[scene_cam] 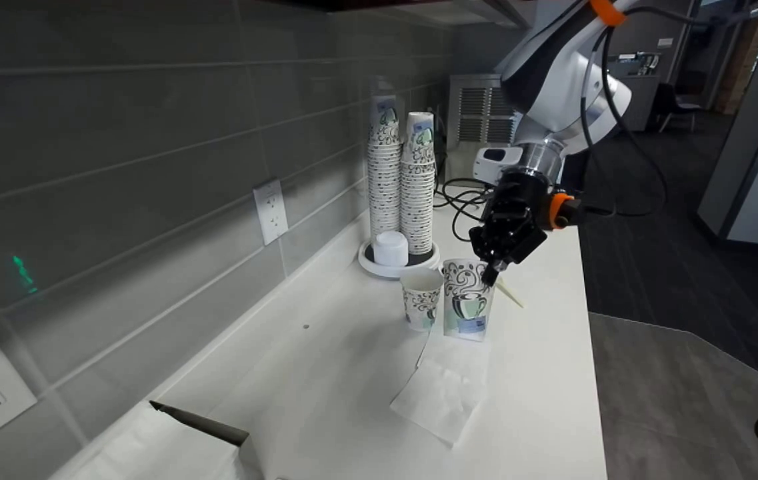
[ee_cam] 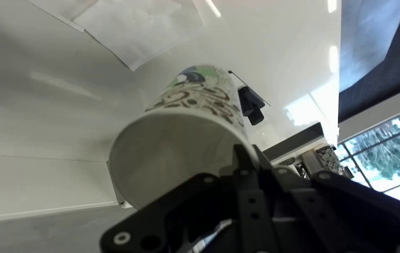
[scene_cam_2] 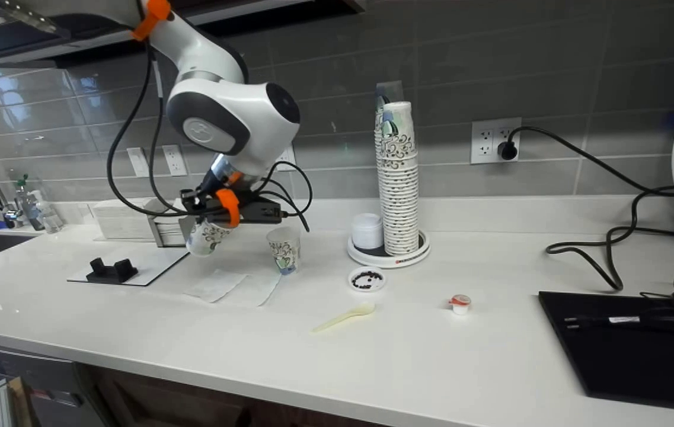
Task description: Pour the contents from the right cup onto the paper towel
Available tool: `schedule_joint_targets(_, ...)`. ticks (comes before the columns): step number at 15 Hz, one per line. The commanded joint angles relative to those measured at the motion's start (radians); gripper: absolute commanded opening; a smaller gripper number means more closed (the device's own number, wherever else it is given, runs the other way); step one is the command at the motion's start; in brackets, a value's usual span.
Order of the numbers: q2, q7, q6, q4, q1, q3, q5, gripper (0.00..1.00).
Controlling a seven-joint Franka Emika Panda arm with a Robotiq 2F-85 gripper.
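Observation:
My gripper [scene_cam: 491, 272] is shut on the rim of a white paper cup with a brown swirl print [scene_cam: 464, 303], the right one of two in this exterior view. The cup hangs tilted above the counter in an exterior view [scene_cam_2: 201, 240]. The wrist view shows my fingertips [ee_cam: 252, 156] on either side of its rim. No specks show in the visible inside of the cup [ee_cam: 171, 151]. The paper towel [scene_cam: 439, 400] lies flat below it as overlapping white sheets, also in an exterior view [scene_cam_2: 218, 286]. Dark specks [scene_cam_2: 379, 276] lie in a shallow white dish.
A similar cup [scene_cam: 422, 300] stands close to the held cup. Tall cup stacks [scene_cam_2: 399, 196] stand on a round tray [scene_cam_2: 396, 261] by the wall. A spoon [scene_cam_2: 345, 317], a creamer cup [scene_cam_2: 460, 305], a black stand [scene_cam_2: 112, 271] and a napkin box [scene_cam_2: 126, 219] are on the counter.

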Motion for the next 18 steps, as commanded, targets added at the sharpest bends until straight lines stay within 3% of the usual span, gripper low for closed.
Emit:
schedule_joint_targets(1, 0.137, 0.075, -0.119, 0.126, -0.049, 0.020, 0.074, 0.01)
schedule_joint_targets(7, 0.277, 0.206, -0.240, 0.211, -0.097, 0.031, 0.172, 0.01)
schedule_joint_targets(8, 0.299, 0.210, -0.267, 0.222, -0.108, 0.031, 0.187, 0.01)
schedule_joint_targets(9, 0.247, 0.172, -0.209, 0.176, -0.086, 0.028, 0.142, 0.04)
schedule_joint_targets(18, 0.365, 0.185, -0.287, 0.222, -0.119, 0.044, 0.199, 0.01)
